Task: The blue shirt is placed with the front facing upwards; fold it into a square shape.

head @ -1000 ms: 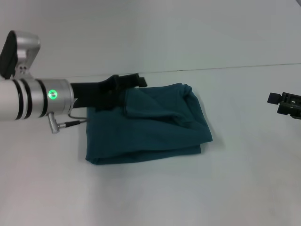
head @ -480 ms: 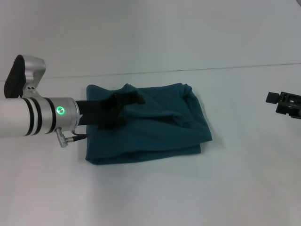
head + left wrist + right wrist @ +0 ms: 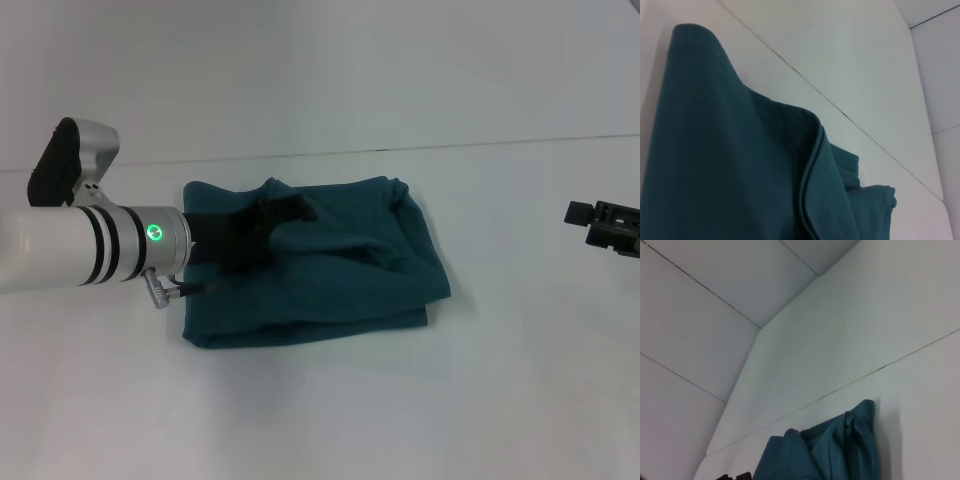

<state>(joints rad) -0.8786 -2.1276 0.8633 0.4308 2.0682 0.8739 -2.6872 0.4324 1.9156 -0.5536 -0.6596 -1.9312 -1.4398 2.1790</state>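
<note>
**One hand over the shirt, the other parked**

I see the blue shirt [image 3: 320,275] lying on the white worktop [image 3: 330,410], bunched into a rough rectangle, several layers deep. No print or collar visible from my side; only plain teal cloth faces up.

Left hand [image 3: 285,212] is over the far-left part of the shirt, black fingers open just above the cloth near a raised fold. They are not pinching fabric. The silver forearm comes in from the left with its green light [image 3: 155,232] on.

Left wrist view: a folded hem edge of the shirt [image 3: 810,170] curves across stacked layers, with one corner against the white worktop [image 3: 840,50].

Right hand [image 3: 605,222] sits at the far right edge, well apart from the shirt, off the cloth. Finger state not readable.

Right wrist view: the shirt's far edge with its folds, and a bit of the left hand.
</note>
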